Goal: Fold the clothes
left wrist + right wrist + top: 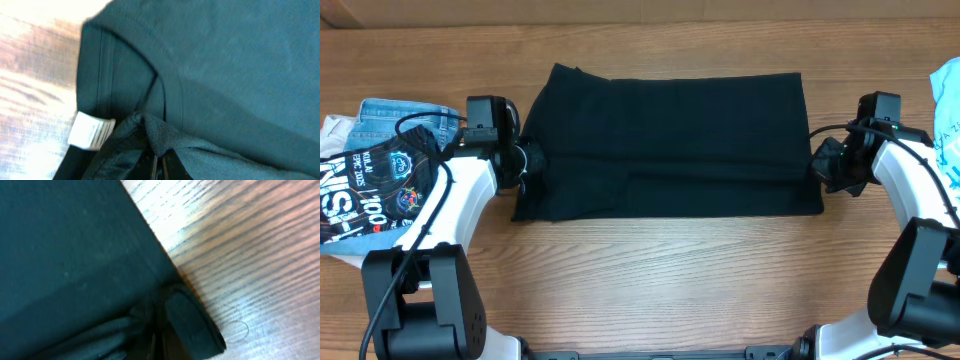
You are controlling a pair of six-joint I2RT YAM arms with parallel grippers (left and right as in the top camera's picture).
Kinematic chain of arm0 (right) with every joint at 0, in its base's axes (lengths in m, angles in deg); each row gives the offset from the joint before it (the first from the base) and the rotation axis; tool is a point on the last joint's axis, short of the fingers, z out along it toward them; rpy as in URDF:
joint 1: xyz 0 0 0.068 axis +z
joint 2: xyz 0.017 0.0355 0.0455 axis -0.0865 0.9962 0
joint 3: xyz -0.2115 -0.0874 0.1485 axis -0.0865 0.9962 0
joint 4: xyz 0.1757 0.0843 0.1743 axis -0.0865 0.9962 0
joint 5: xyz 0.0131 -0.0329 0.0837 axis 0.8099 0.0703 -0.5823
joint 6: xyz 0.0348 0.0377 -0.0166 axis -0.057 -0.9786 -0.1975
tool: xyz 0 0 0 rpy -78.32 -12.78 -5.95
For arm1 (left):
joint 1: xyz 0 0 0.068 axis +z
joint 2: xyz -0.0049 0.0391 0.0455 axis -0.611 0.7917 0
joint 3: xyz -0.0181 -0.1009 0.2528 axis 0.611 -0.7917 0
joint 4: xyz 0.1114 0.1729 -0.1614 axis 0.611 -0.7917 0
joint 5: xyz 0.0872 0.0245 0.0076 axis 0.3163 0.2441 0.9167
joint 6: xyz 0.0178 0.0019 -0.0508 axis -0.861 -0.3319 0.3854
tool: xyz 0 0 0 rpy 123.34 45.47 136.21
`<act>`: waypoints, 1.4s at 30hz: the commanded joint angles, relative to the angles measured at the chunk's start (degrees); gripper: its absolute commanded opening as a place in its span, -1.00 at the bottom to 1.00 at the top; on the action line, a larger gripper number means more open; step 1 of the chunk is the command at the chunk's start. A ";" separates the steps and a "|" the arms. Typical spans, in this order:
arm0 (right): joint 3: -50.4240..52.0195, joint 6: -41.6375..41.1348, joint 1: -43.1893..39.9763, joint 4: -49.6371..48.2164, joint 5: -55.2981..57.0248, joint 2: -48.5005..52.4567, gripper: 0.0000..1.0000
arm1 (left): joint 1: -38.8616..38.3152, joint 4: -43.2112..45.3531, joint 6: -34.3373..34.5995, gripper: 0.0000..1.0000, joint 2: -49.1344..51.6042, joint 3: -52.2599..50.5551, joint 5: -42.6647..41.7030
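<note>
A black t-shirt (670, 140) lies flat across the middle of the wooden table, folded into a long rectangle. My left gripper (527, 163) is at its left edge, shut on a pinch of the black cloth (155, 132); a white label (90, 131) shows beside it. My right gripper (820, 165) is at the shirt's right edge, shut on the cloth (100, 330), which bunches at the jaws. Both grippers sit low at the table.
A pile of clothes lies at the left edge: a black printed shirt (375, 190) over blue denim (395, 115). A light blue garment (945, 110) lies at the right edge. Bare wood (670, 270) runs along the front.
</note>
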 commanded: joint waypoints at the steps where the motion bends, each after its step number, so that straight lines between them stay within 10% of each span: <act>1: -0.09 0.39 -0.02 -1.29 1.09 0.76 -0.88 | -0.07 2.14 0.61 -0.74 0.39 -0.31 2.36; 4: -0.09 0.39 -0.02 -1.64 1.09 0.87 -0.25 | -0.07 2.62 0.61 -0.25 0.39 -0.31 2.34; 14: -0.09 0.39 -0.02 -0.26 1.14 0.87 0.06 | -0.11 -3.34 0.59 -0.19 0.39 -0.31 2.14; 42: 2.27 3.13 0.00 -13.77 -8.87 3.37 0.03 | -0.11 -4.35 0.63 -0.15 1.42 -6.36 3.23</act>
